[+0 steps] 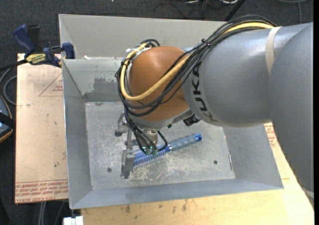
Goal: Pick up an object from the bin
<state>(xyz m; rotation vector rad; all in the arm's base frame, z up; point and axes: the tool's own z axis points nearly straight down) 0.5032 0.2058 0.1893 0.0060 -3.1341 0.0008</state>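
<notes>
You are looking down past the arm (244,74), which comes in from the right and covers much of the grey metal bin (75,119), including its far right corner and a good part of the floor. The rounded orange cover (154,79) at the wrist, wrapped with black and yellow cables (130,100), sits directly over the gripper (135,156), so you see only its lower end, low over the floor in the near-left part of the bin. From this angle you cannot tell whether the tool is spread wide, closed narrow, or has taken hold of anything; the wrist hides its upper part and the lower end merges with what lies beneath it. The one thing you can make out there is a blue brush (182,142) lying flat on the floor: its slim handle runs up and to the right, clear of the arm's shadow, while its bristled head points down-left and ends right at the gripper, partly covered by it. Whether the tool touches the head you cannot judge. A few dark specks on the scuffed floor are too small to identify.
</notes>
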